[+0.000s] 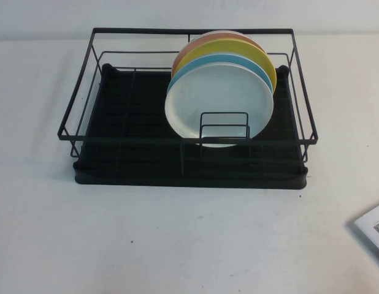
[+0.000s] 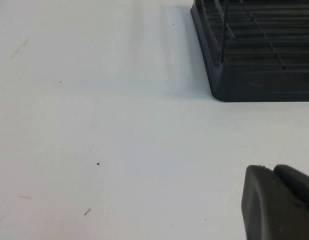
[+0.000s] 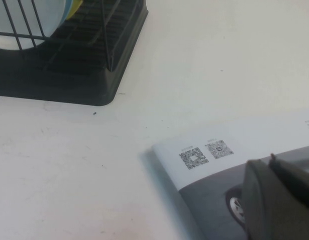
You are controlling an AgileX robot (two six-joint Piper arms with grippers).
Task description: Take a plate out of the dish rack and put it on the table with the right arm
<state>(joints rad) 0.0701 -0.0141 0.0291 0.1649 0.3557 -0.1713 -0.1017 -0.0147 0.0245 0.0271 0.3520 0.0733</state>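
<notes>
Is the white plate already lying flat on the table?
No, the white plate stands upright in the dish rack, in front of the blue plate.

Neither arm shows in the high view. Left gripper (image 2: 279, 205): only a dark corner in its wrist view, fingers shut on nothing. Right gripper (image 3: 279, 200): same, cut off by the frame over a booklet (image 3: 234, 165), itself cropped. White plate (image 1: 219, 104) covers most of the blue plate (image 1: 205, 64), yellow plate (image 1: 238, 52) and orange plate (image 1: 202, 41); the dish rack (image 1: 189, 139) divider crosses its lower rim.
</notes>
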